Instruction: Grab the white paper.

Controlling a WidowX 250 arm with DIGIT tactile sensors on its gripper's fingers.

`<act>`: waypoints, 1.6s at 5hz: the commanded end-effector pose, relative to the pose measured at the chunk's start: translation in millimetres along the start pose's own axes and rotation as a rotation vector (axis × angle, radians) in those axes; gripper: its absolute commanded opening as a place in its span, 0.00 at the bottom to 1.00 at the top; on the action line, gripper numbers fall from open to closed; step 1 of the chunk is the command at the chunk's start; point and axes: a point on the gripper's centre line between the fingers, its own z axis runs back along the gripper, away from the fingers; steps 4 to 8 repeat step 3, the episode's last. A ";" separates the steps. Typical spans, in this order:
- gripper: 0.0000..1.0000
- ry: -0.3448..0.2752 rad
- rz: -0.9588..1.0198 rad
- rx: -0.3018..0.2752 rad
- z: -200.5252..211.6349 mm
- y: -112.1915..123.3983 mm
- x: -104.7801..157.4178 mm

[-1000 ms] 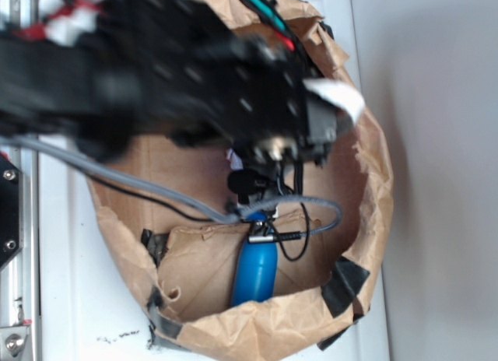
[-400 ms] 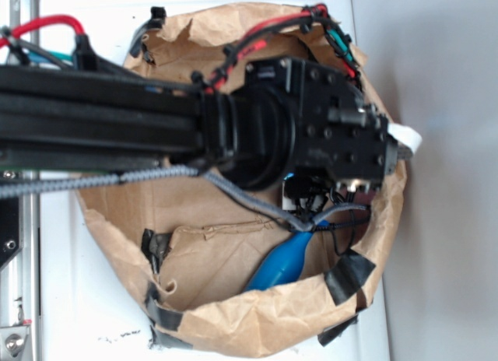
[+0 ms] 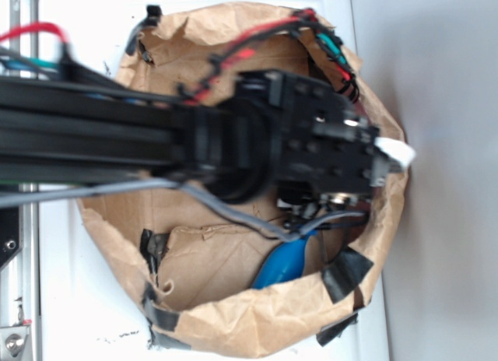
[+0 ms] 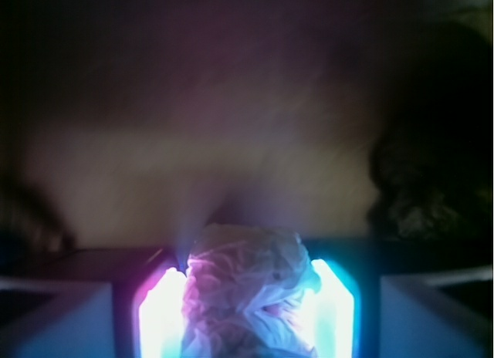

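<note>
In the wrist view the crumpled white paper (image 4: 251, 288) sits squeezed between my two glowing finger pads (image 4: 162, 315), which press on both its sides. My gripper (image 4: 248, 312) is shut on it. In the exterior view my black arm and wrist (image 3: 311, 143) reach across the brown paper bag and hide the gripper and the paper; only a small white tip (image 3: 393, 151) shows past the wrist at the bag's right rim.
The brown paper bag (image 3: 233, 322) with black tape patches (image 3: 346, 271) lies open on a white surface. A blue bottle (image 3: 284, 264) lies tilted inside it, below my wrist. Grey and black cables (image 3: 233, 213) hang over the bag's floor.
My arm shifted a little, near the bag's right rim, and its wrist still lies across the bag. The blue bottle turned from lying straight to lying tilted.
</note>
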 end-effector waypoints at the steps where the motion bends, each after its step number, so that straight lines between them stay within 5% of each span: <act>1: 0.00 -0.224 0.036 -0.136 108.7 19.1 -39.0; 2: 0.00 -0.256 0.020 -0.218 132.4 30.0 -58.7; 3: 0.00 -0.240 -0.010 -0.142 132.8 25.5 -66.6; 8: 0.00 -0.240 -0.010 -0.142 132.8 25.5 -66.6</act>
